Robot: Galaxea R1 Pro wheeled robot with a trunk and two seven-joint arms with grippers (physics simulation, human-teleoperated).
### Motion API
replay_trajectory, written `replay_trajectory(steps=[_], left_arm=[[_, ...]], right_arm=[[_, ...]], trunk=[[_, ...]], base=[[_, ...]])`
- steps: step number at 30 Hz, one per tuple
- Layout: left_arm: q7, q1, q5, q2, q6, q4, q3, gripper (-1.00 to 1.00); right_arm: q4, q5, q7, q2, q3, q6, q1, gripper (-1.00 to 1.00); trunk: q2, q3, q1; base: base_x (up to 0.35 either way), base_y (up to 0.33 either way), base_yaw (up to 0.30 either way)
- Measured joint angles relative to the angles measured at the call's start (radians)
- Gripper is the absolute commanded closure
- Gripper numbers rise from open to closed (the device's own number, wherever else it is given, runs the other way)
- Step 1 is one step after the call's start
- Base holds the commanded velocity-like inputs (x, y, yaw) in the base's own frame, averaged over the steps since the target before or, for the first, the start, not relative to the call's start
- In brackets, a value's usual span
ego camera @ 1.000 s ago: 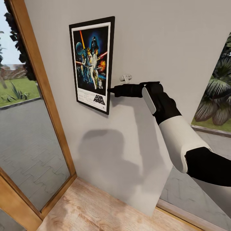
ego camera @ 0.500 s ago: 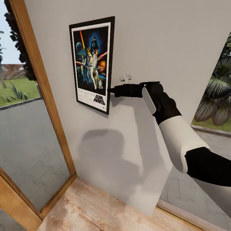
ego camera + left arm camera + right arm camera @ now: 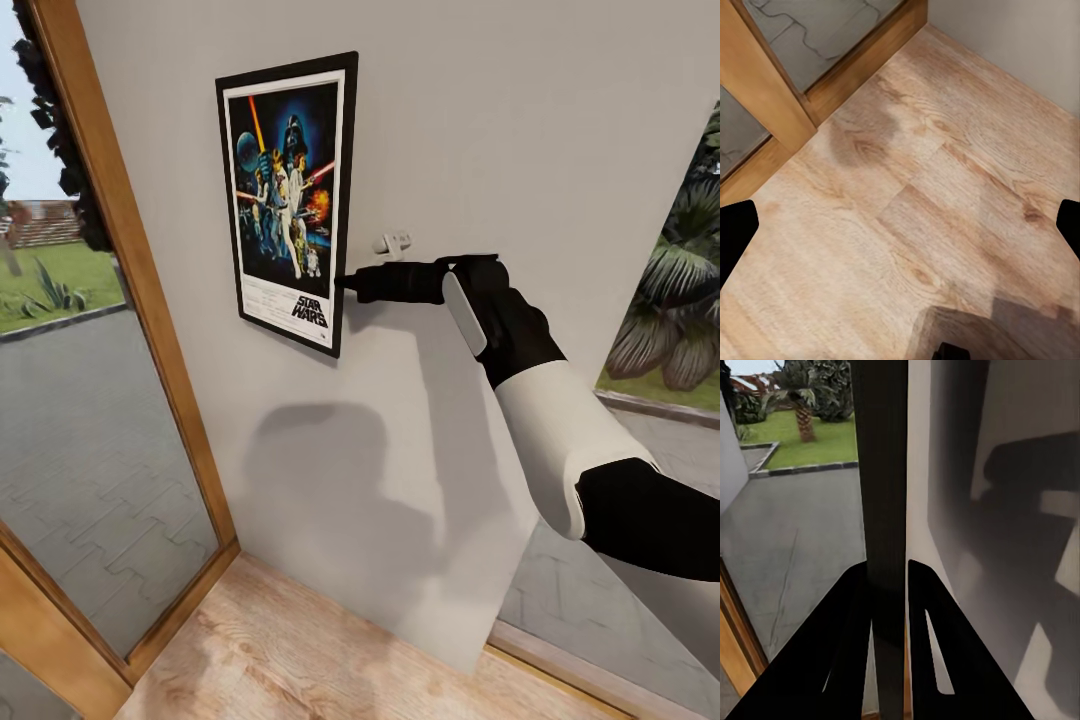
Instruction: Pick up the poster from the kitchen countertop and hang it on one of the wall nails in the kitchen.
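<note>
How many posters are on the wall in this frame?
1. The poster is up against the pale grey wall, beside the wooden door frame, its right edge pinched between the right gripper's fingers. Any nail behind it is hidden.

door frame [image 3: 150,330] at 9 o'clock | wood floor [image 3: 330,660] at 6 | palm [image 3: 675,320] at 3 | switch [image 3: 392,242] centre

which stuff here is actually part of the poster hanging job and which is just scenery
Part of the job:
- poster, upright against the wall
- right end effector, shut on the poster's right edge

Just around:
- white wall fitting beside the poster
- wooden window frame
- wood floor
- left end effector, open over the floor
</note>
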Motion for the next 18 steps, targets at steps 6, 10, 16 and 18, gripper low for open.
replay_trajectory(steps=[6,10,16,18], left_arm=[[-0.001,0.001,0.0,-0.006,0.003,-0.011,-0.001,-1.0],[-0.001,0.001,0.0,-0.006,0.003,-0.011,-0.001,-1.0],[-0.001,0.001,0.0,-0.006,0.003,-0.011,-0.001,-1.0],[0.0,0.005,0.002,-0.005,-0.008,-0.02,0.0,-1.0]], right_arm=[[-0.012,0.002,0.001,-0.008,-0.003,0.007,0.001,1.0],[-0.012,0.002,0.001,-0.008,-0.003,0.007,0.001,1.0],[-0.012,0.002,0.001,-0.008,-0.003,0.007,0.001,1.0],[-0.007,-0.004,0.001,-0.009,-0.014,0.007,0.013,1.0]], trunk=[[0.0,0.0,0.0],[0.0,0.0,0.0],[0.0,0.0,0.0],[0.0,0.0,0.0]], base=[[0.0,0.0,0.0],[0.0,0.0,0.0],[0.0,0.0,0.0],[0.0,0.0,0.0]])
